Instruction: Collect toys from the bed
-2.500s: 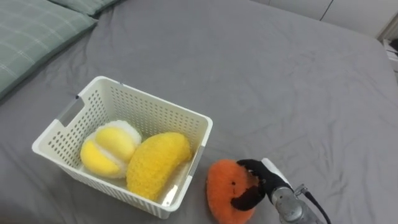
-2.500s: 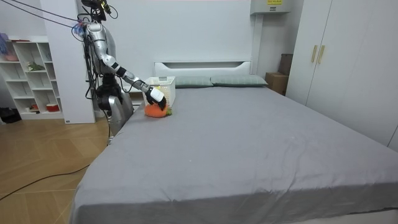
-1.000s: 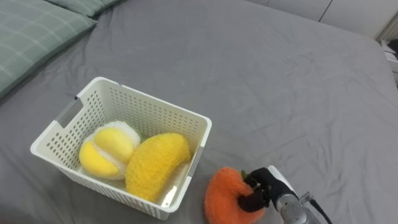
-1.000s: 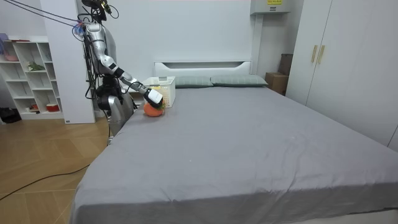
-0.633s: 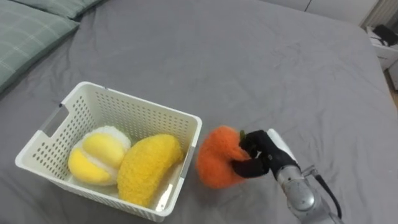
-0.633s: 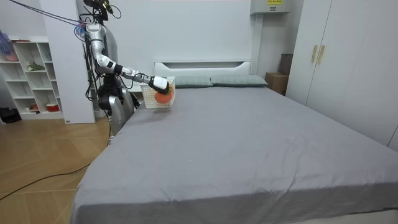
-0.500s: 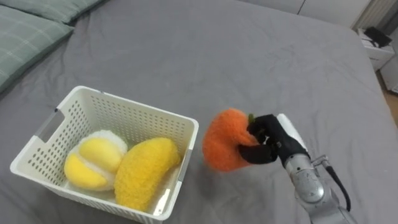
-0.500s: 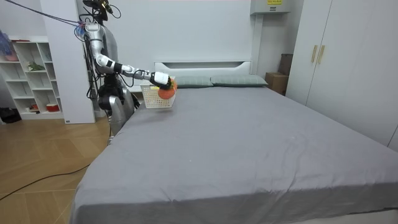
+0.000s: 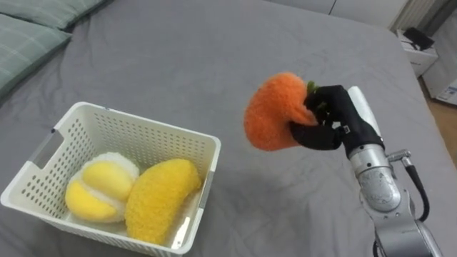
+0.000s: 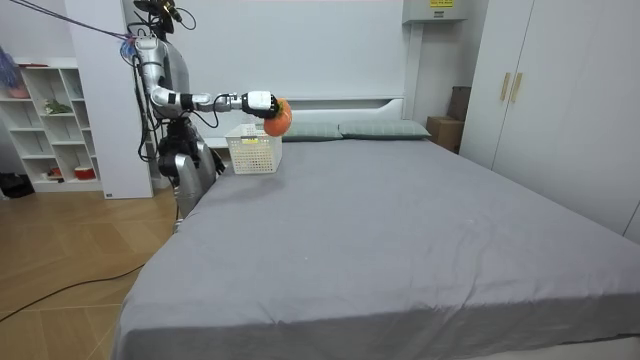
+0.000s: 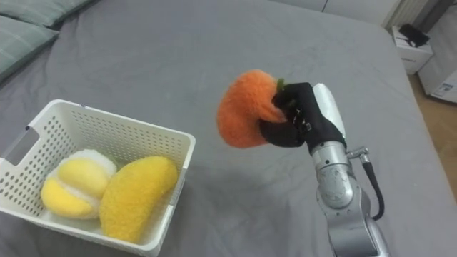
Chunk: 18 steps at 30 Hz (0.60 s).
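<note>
One orange plush toy point(image 9: 275, 111) sits in the right hand point(image 9: 335, 125), whose dark fingers curl round it (the toy juts out to the hand's left), raised clear above the grey bed point(image 9: 214, 43). Below, to the hand's left, the white basket point(image 9: 143, 125) holds a yellow plush point(image 9: 161, 200) and a yellow-and-white plush point(image 9: 96, 189).

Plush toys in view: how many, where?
3. Round orange plush toy gripped in the right hand; yellow banana-shaped plush and yellow-and-white round plush in the white perforated plastic basket. More could hide beneath.
</note>
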{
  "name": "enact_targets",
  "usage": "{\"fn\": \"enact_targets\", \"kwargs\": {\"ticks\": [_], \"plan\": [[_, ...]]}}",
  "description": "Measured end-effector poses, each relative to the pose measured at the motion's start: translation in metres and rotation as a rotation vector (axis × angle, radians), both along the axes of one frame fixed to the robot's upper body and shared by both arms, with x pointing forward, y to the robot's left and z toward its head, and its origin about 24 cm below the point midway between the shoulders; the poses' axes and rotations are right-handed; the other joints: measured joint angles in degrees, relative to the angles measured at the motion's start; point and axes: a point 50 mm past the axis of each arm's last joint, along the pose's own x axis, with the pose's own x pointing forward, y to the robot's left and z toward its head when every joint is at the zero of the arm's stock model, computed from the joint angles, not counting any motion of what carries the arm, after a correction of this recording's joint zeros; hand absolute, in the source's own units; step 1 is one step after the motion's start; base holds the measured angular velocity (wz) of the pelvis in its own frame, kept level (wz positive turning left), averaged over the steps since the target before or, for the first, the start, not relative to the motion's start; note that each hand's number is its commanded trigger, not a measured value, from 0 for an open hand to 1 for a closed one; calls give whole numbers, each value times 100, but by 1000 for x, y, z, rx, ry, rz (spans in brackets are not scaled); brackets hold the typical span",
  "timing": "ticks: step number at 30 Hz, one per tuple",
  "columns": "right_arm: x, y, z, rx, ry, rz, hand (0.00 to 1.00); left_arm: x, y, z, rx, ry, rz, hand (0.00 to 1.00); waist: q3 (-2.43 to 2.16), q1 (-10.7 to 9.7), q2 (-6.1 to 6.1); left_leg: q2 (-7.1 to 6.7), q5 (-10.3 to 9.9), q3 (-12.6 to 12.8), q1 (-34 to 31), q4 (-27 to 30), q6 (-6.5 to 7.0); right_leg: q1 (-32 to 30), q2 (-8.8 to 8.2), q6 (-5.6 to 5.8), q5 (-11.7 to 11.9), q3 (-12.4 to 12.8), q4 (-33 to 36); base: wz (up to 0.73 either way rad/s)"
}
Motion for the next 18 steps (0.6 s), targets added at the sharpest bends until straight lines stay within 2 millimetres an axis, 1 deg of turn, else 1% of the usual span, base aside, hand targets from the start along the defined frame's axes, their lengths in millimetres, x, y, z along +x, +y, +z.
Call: {"fn": "enact_targets", "kwargs": {"ticks": [4, 6, 9, 11, 12, 14, 16, 18], "plan": [[0, 3, 12, -26, -44, 5, 100, -3, 0, 0, 2, 10, 1, 0, 4, 14, 7, -3, 0, 39, -5, -3, 0, -36, 6, 0, 0, 52, 32, -5], [0, 7, 25, -55, -101, 19, 100, -4, 0, -1, 3, 13, 0, 0, 12, 25, 18, -1, 0, 43, -24, -7, 0, -84, 6, 0, 0, 59, 65, -4], [0, 12, 38, -56, -149, 48, 100, 0, -1, -1, -1, 8, 0, 0, 9, 35, 14, -2, 0, 52, -16, -9, 0, -81, 12, 0, 0, 104, 65, 0], [-2, 17, 45, -53, -166, 82, 100, -2, -1, -2, -5, 16, 1, 0, 8, 69, 14, -2, 0, 53, -13, -8, 0, -79, 11, -1, 0, 103, 65, 0], [-3, 21, 49, -49, -180, 103, 100, -1, -2, -2, -6, 14, -2, 0, 16, 69, 25, -3, 0, 53, -11, -4, 0, -76, 10, 0, 0, 99, 65, 0], [-3, 26, 53, -48, -187, 134, 100, 1, -2, -2, -6, 10, -6, 0, 12, 80, 21, -3, 0, 51, -12, -7, 0, -77, 9, 0, 0, 94, 65, 0], [-4, 32, 56, -48, -192, 167, 100, 3, -3, -1, -6, 6, -13, 0, 17, 121, 29, 0, 0, 46, -15, -13, 1, -83, 10, 0, 0, 108, 65, 0], [-5, 35, 59, -53, -190, 199, 100, 9, -4, 0, -9, -13, -27, 0, 16, 195, 33, 4, 0, 40, -17, -13, 1, -83, 10, 0, 0, 107, 65, 0]]}}
